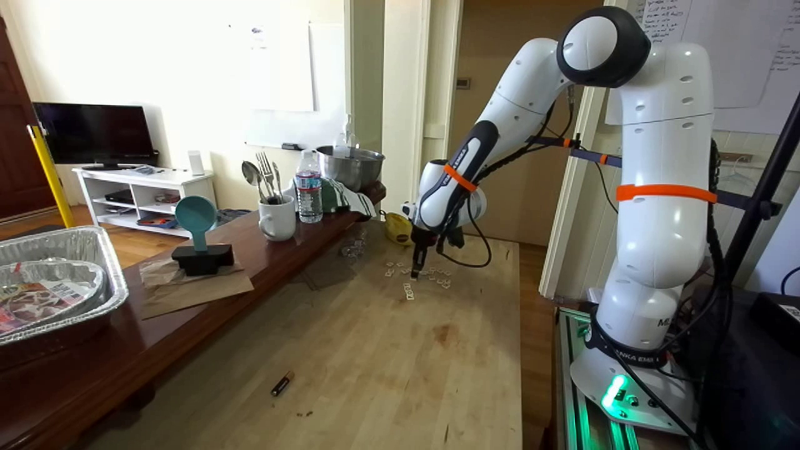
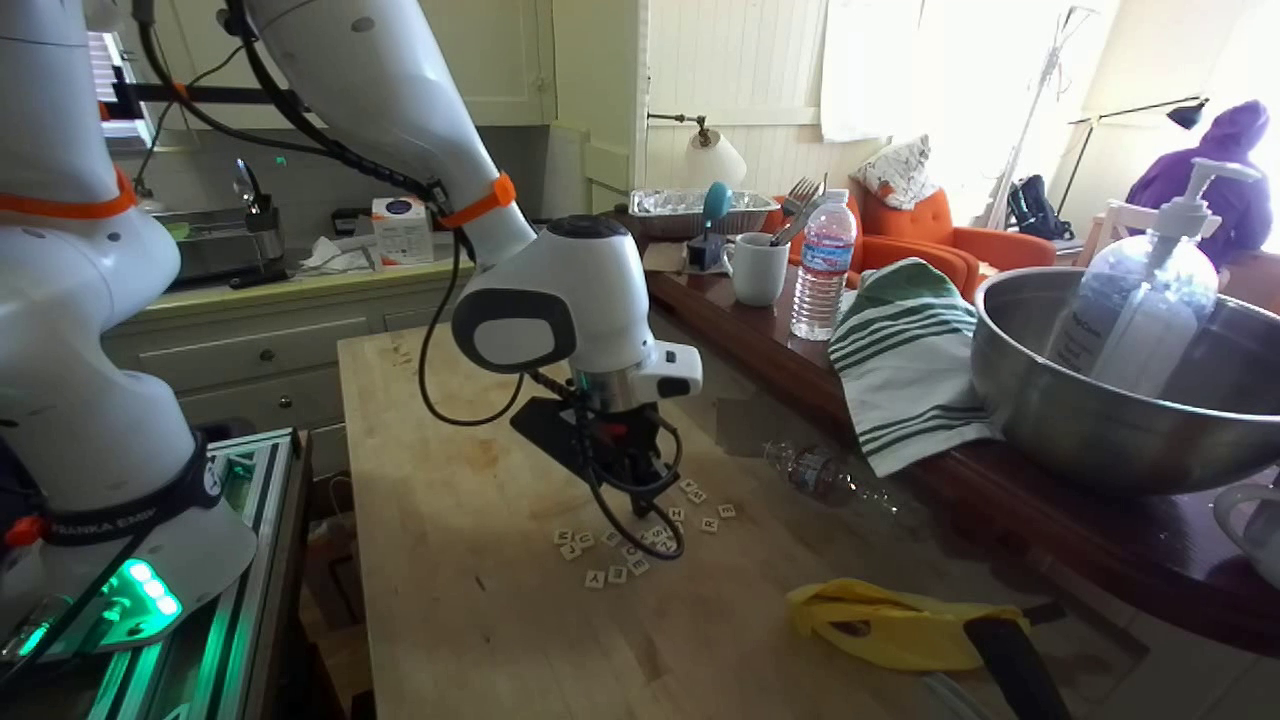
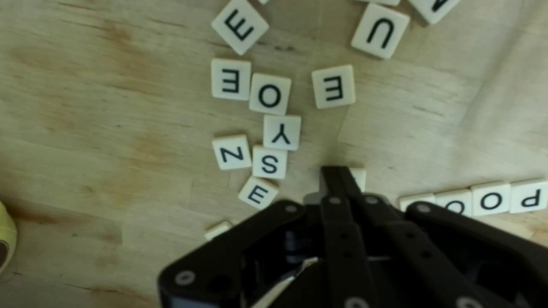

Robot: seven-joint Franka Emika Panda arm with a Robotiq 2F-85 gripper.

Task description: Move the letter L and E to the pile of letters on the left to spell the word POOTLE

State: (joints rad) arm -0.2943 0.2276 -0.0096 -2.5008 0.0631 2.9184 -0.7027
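Your claw [image 3: 337, 172] is clenched, nothing visible in its grip; in the wrist view, it partly hides a tile [image 3: 360, 179] at its three o'clock, possibly the L, since no L is readable. Whether they touch you can't tell. Sweeping that way while clenched could ram the spelling row [image 3: 476, 203] farther out, whose nearest letter [image 3: 414, 199] is covered. A lone E [image 3: 334, 87] lies at twelve o'clock.

Wall [image 1: 181, 50] washed out; wrist view dimmer, seemingly soft.
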